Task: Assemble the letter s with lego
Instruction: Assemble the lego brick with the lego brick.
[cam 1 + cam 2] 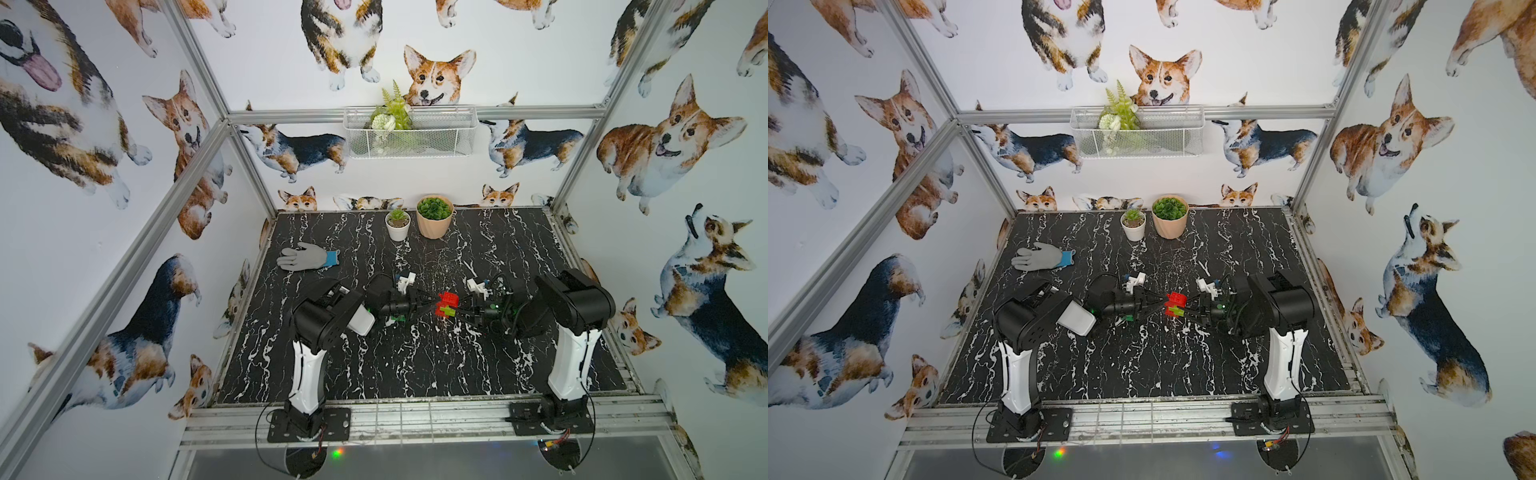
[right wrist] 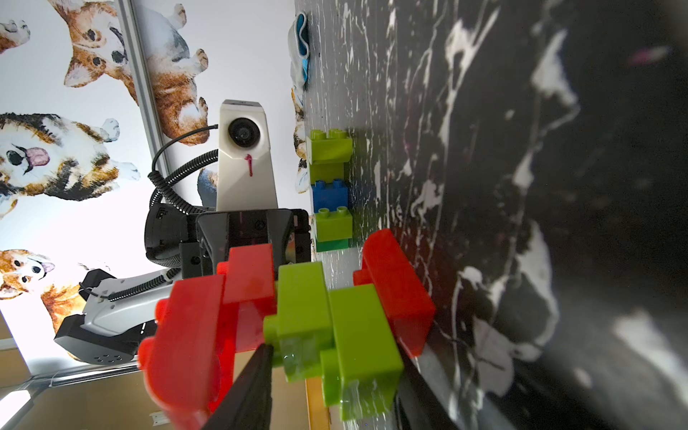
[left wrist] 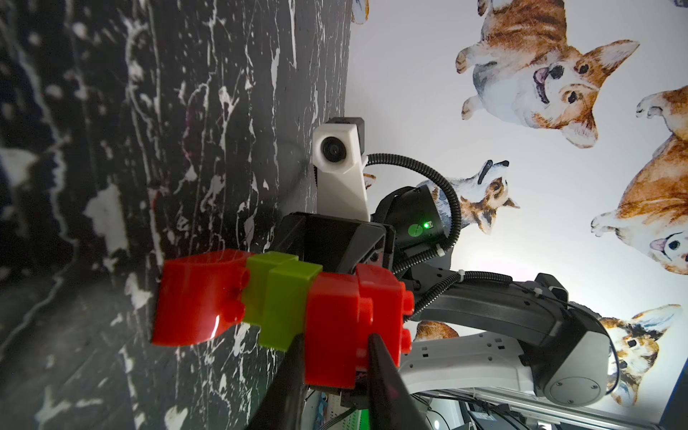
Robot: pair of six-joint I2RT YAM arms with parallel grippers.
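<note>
At the centre of both top views, the two arms are meeting over the black marble table (image 1: 415,365), and the red-and-lime sub-assembly (image 1: 446,305) is sitting between them. Whether it is touching the surface cannot be told.

The left gripper (image 3: 335,337) is clamping the red end. Its dark fingers (image 3: 290,372) are pressing opposite faces of a red brick (image 3: 335,320) at the lower centre of the left wrist view, which is likely anchoring the piece.

The right gripper (image 2: 337,352) is straddling the two lime green bricks (image 2: 357,335) at the lower centre of the right wrist view. Both fingers are appearing to touch the plastic, but whether they are gripping or only resting against it cannot be told.

Holding from both ends is probably serving to press or realign a joint.

Toward the upper centre of the right wrist view, a second stack (image 2: 331,186) of lime, blue and dark green bricks is lying on its side on the table, waiting to be joined. The S is judged to be roughly half built.
</note>
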